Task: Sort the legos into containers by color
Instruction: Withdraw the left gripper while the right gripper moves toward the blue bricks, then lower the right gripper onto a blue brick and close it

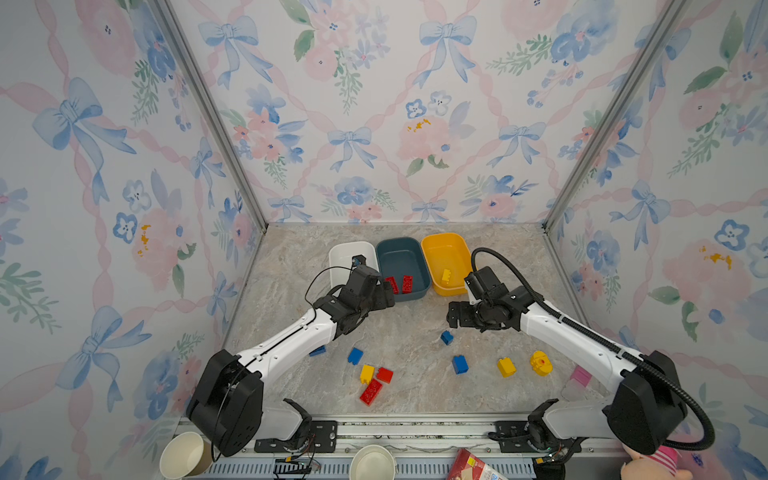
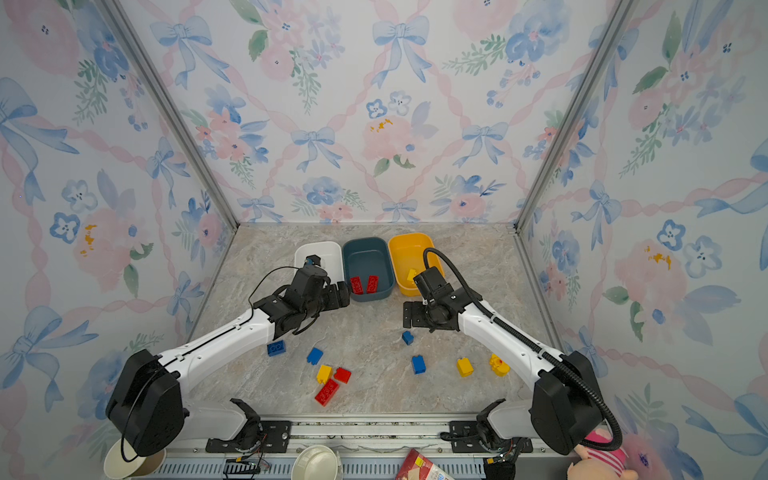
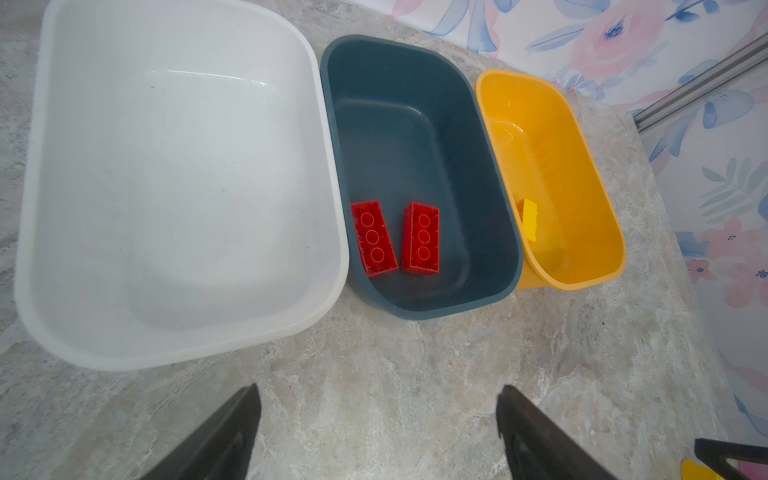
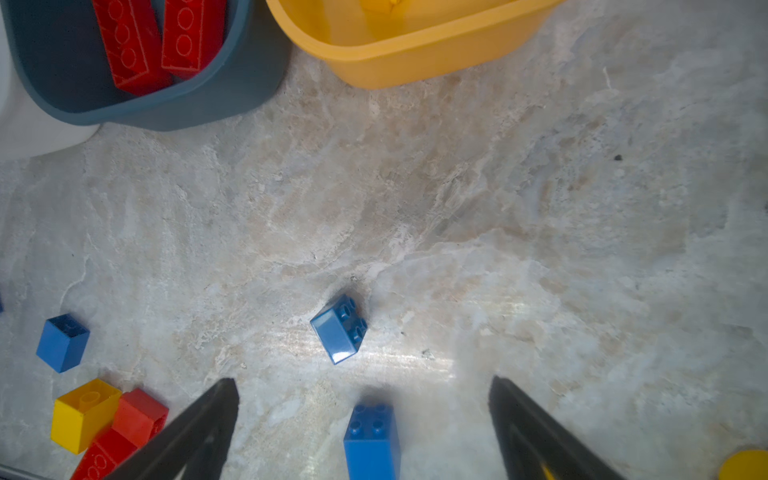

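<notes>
Two long red plastic bricks (image 3: 374,239) lie in the dark teal-blue plastic tub (image 3: 415,145) as the left pincer (image 3: 378,390) and right pincer (image 4: 361,381) gape wide and empty over the marbled bench (image 4: 540,208), where small blue plastic bricks (image 4: 338,328), if matched to that tub's colour, would mix with reds.

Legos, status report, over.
Left gripper open, empty, near teal tub. Right gripper open, near blue brick. Two red bricks in teal tub, yellow brick in yellow tub; about ten loose. Nothing blocking.
</notes>
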`<state>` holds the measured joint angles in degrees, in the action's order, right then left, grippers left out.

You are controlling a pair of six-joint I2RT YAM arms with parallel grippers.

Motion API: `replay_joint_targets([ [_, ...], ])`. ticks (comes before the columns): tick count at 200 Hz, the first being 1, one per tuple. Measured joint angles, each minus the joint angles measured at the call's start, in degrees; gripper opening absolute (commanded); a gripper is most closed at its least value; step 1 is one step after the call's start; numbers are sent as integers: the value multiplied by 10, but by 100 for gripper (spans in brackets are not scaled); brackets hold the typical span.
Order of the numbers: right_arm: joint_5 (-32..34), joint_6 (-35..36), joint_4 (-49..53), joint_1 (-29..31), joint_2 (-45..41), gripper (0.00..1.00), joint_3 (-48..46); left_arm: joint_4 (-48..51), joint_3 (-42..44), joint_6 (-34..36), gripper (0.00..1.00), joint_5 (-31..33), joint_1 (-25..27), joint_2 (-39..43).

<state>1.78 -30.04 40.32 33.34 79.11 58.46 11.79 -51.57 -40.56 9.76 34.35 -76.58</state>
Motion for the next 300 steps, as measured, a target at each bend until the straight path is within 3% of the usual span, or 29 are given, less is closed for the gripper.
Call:
replay_joint_targets([
  [138, 29, 42, 0, 67, 146, 78, 23, -15, 80, -15, 93, -24, -28, 77],
  [300, 34, 66, 0, 80, 208, 32, 45, -25, 137, -20, 94, -39, -58, 120],
])
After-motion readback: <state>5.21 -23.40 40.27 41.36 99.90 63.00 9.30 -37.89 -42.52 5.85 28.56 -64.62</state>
